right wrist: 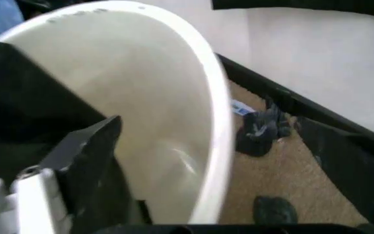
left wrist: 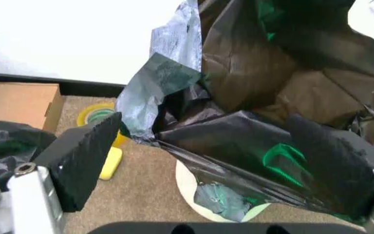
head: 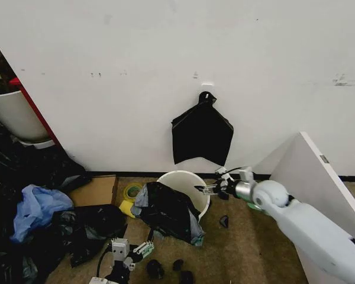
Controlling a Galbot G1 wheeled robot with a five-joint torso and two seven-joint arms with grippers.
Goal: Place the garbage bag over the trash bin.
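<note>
While both sets of jaws stand parted, nothing is held.

Right gripper (head: 208, 189): at the far right rim of the trash bin (head: 186, 177), one finger inside the wall, one outside; jaws straddle the rim, ungripped.

Left gripper (head: 129, 253): raised, near the bin's front, open toward the draped plastic.

Garbage bag (head: 168, 212): hung over the bin's front-left rim, spilling down its outer side; far rim bare.

Risks, judged:
- bag slides off, being caught on one side only;
- right finger pressing on the rim tips the light bin;
- thin film tears if pinched and stretched.

Nearby: tape roll (head: 132, 191), cardboard box (head: 95, 190).
</note>
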